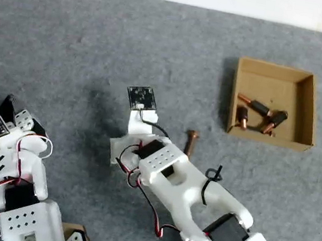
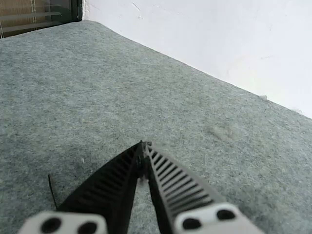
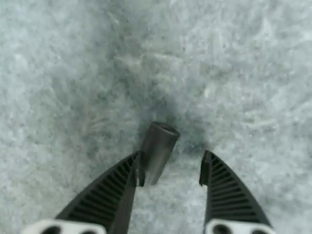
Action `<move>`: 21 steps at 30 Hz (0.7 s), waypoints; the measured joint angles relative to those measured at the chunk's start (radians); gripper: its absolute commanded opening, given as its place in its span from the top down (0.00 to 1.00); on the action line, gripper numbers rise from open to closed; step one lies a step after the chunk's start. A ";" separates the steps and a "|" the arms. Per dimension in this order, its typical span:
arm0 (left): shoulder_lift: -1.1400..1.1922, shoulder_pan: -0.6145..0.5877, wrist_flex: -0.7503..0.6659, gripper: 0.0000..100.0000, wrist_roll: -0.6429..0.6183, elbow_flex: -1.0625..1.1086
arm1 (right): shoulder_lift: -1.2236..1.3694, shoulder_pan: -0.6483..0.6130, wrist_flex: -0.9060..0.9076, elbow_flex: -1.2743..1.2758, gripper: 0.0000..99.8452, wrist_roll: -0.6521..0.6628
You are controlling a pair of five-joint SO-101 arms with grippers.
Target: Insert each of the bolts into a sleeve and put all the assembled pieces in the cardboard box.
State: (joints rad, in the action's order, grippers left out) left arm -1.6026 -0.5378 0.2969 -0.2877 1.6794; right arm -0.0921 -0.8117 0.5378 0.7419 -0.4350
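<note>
A short black sleeve [image 3: 157,152] stands tilted on the grey carpet between the fingers of my right gripper [image 3: 173,158], leaning against one finger [image 3: 127,180]. That gripper is open, with a gap between the sleeve and the other finger. In the high view the right arm [image 1: 169,167] reaches in from the lower right, its gripper at mid-table, and a copper bolt [image 1: 191,142] lies just to its right. The cardboard box [image 1: 307,97] at the right holds several assembled copper-and-black pieces [image 1: 259,114]. My left gripper [image 2: 144,145] is shut and empty above bare carpet.
The left arm [image 1: 15,159] sits at the lower left of the high view. Grey carpet [image 1: 99,44] covers the table up to a white wall at the far edge. Open carpet lies between the bolt and the box.
</note>
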 measured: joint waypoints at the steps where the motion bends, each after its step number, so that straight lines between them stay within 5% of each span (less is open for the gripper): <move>1: 0.000 0.000 0.000 0.99 0.000 0.000 | 0.000 0.000 0.003 0.000 0.83 0.000; 21: 0.000 0.000 0.000 0.99 0.000 0.000 | 0.006 -0.061 0.006 -0.006 0.83 -0.002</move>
State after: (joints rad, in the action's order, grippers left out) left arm -1.6026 -0.5378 0.2969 -0.2877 1.6794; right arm -0.0859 -0.8730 0.5439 0.7357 -0.4365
